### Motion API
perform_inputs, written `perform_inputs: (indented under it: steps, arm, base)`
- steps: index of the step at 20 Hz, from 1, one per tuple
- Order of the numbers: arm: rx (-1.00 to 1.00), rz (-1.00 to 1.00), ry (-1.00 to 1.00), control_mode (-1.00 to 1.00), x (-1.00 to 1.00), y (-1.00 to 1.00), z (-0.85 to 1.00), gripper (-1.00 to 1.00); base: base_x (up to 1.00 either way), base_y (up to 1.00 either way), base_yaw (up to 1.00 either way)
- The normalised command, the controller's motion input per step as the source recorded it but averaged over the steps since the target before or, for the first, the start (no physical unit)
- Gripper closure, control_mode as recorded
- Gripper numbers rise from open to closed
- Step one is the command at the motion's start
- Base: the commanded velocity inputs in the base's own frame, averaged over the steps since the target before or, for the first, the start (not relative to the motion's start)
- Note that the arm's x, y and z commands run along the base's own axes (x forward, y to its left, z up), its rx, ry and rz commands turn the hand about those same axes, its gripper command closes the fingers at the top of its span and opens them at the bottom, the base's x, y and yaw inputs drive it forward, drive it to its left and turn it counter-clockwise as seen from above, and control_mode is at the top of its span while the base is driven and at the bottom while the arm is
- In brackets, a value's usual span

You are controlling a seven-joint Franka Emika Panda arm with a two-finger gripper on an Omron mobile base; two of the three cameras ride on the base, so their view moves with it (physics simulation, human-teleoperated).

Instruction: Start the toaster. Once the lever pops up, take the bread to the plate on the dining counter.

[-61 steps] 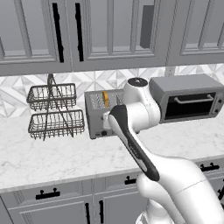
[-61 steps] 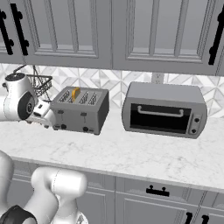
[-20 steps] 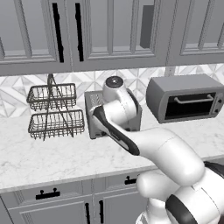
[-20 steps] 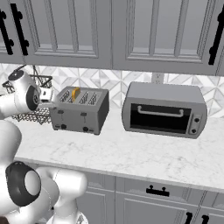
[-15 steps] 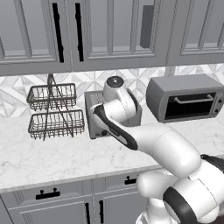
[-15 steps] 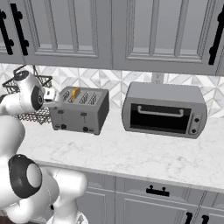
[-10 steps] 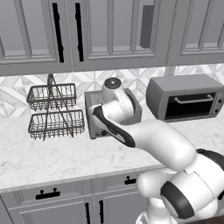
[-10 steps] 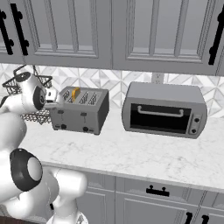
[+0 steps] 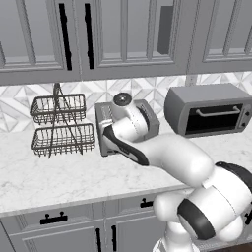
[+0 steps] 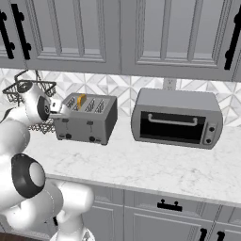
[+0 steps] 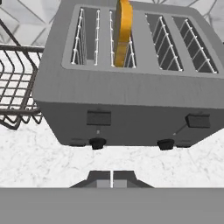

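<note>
The white arm reached up from the base, bent at the elbow and stretched forward over the counter. Its gripper (image 11: 111, 179) pointed ahead with the two fingertips (image 11: 101, 179) pressed together, holding nothing.

This is a home kitchen, rendered rather than real: grey panelled wall cabinets (image 10: 117, 33) with black handles hang over a patterned tile backsplash (image 10: 117, 87) and a marble counter (image 10: 155, 164) carrying a toaster (image 10: 87, 117), a toaster oven (image 10: 175, 117) and what looks like a two-tier wire basket (image 9: 63, 125).
</note>
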Motion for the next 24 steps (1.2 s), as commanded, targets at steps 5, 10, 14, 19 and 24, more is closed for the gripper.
perform_inputs:
  steps: [5,10,14,19,24]
  arm:
    - [0.00,-0.06,-0.01,-1.00,0.17,-0.01,-0.09,1.00]
    - [0.01,-0.05,0.00,-1.00,0.14,0.00,-0.15,1.00]
    - [0.03,-0.04,0.00,-1.00,0.14,0.00,-0.16,1.00]
    - [0.02,-0.03,0.00,-1.00,0.18,0.00,-0.19,1.00]
    - [0.02,-0.01,0.00,-1.00,0.17,0.00,-0.18,1.00]
  base:
    - [0.00,0.00,0.00]
    - [0.00,0.00,0.00]
    - [0.00,0.00,0.00]
    - [0.00,0.00,0.00]
    - [0.00,0.00,0.00]
